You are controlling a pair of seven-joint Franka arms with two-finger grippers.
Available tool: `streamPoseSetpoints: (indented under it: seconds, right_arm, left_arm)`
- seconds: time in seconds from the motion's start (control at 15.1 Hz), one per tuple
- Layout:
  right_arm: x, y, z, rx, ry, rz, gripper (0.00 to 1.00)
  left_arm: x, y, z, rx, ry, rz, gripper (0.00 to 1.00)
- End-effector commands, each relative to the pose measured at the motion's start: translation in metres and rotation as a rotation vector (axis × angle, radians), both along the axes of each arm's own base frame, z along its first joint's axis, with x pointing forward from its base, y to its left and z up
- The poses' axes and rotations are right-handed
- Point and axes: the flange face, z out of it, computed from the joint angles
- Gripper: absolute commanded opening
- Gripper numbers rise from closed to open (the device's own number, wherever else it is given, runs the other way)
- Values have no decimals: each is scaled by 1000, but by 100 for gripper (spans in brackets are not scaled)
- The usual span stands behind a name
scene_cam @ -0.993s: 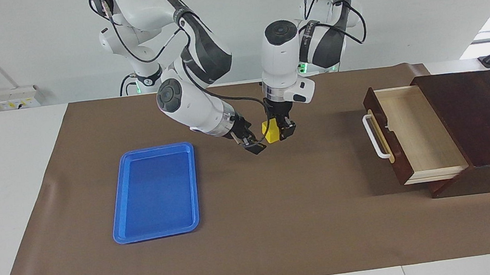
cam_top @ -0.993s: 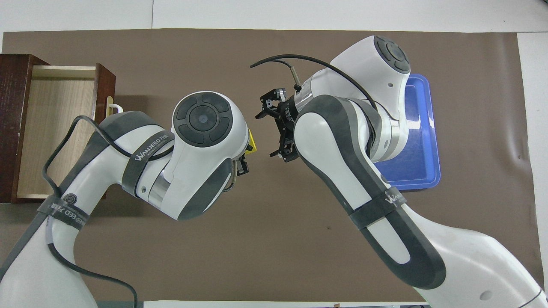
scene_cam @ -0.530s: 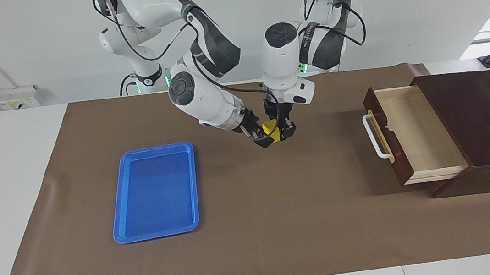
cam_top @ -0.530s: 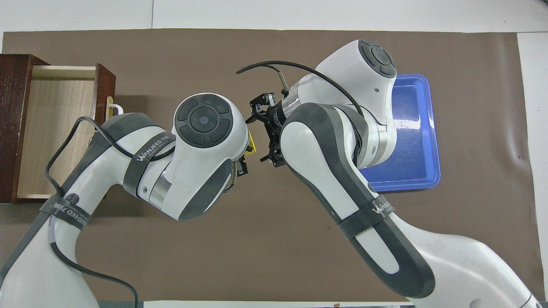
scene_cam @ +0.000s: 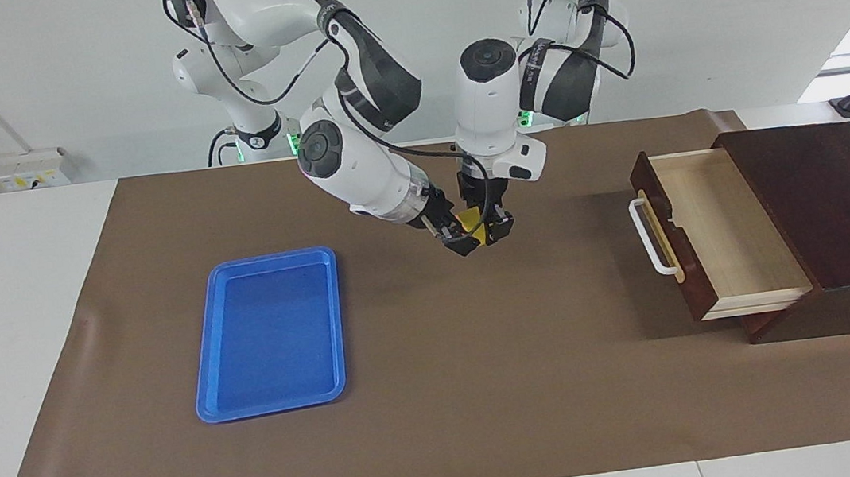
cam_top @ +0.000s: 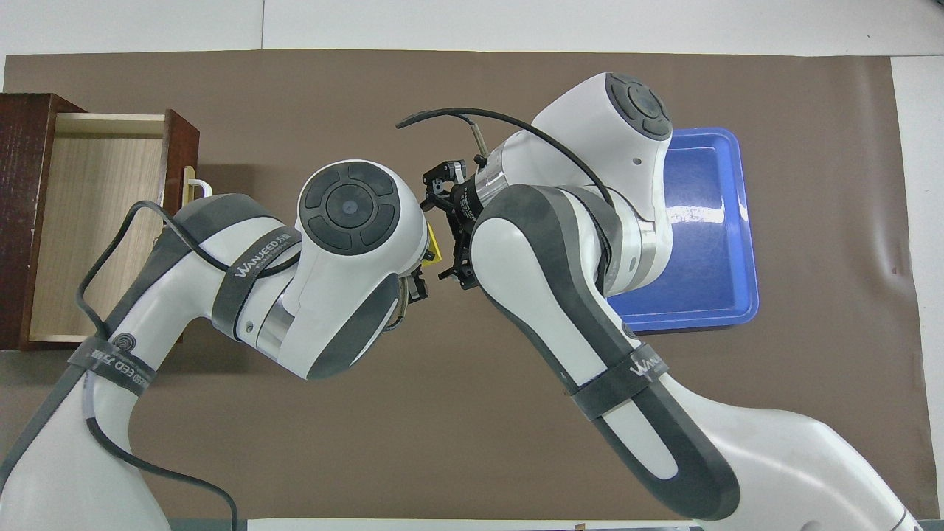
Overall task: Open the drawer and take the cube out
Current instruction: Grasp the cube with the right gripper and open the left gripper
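The yellow cube (scene_cam: 475, 225) hangs in the air over the middle of the brown mat, with my left gripper (scene_cam: 490, 232) shut on it from above. My right gripper (scene_cam: 463, 236) comes in slantwise from the tray's side, open, one finger on each side of the cube (cam_top: 435, 248); I cannot tell whether they touch it. From overhead my right gripper (cam_top: 437, 238) spans the cube, and the left wrist hides most of the left gripper. The drawer (scene_cam: 728, 232) stands pulled out of its dark box at the left arm's end, its pale inside bare. Its white handle (scene_cam: 645, 239) faces the mat's middle.
A flat blue tray (scene_cam: 203, 360) lies on the mat toward the right arm's end, with nothing in it. The dark wooden box (scene_cam: 829, 200) of the drawer (cam_top: 96, 221) sits at the mat's edge. The right arm partly covers the tray (cam_top: 719, 221) from overhead.
My right gripper has swung in toward the cube from the tray's side, and its open fingers now straddle it. The left gripper has kept its hold and barely moved.
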Motion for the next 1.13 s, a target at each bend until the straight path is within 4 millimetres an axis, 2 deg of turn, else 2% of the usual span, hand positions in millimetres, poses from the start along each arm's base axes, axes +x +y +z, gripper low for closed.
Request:
streamPoseSetpoints:
  seconds: [0.0,0.2,0.33,0.4,0.46,0.53,0.6,0.66,1.06]
  right_arm:
    - [3,5,-1,-8,-4,-26,99]
    - [3,5,-2,-11,-5,-24,92]
    - [2,6,-2,-13,-4,-24,83]
    - [2,5,-3,-14,-3,-24,73]
    - [-1,10,-3,-12,-2,-17,60]
    - [-1,11,-3,-12,-2,-15,41]
    - [-1,11,-3,-14,-3,-14,16]
    - [-1,11,-3,-12,-2,-15,0]
    - [3,4,-1,-6,0,-30,0]
  left_arm:
    - [-8,3,3,-11,-12,12,0]
    - [-8,3,3,-10,-10,10,0]
    - [-8,3,3,-10,-10,10,0]
    - [-8,3,4,-11,-12,12,0]
    - [-8,3,3,-10,-10,12,0]
    - [-8,3,4,-12,-11,13,0]
    - [-8,3,3,-10,-10,12,0]
    - [-8,4,3,-11,-8,14,0]
    - [-8,4,4,-10,-11,8,0]
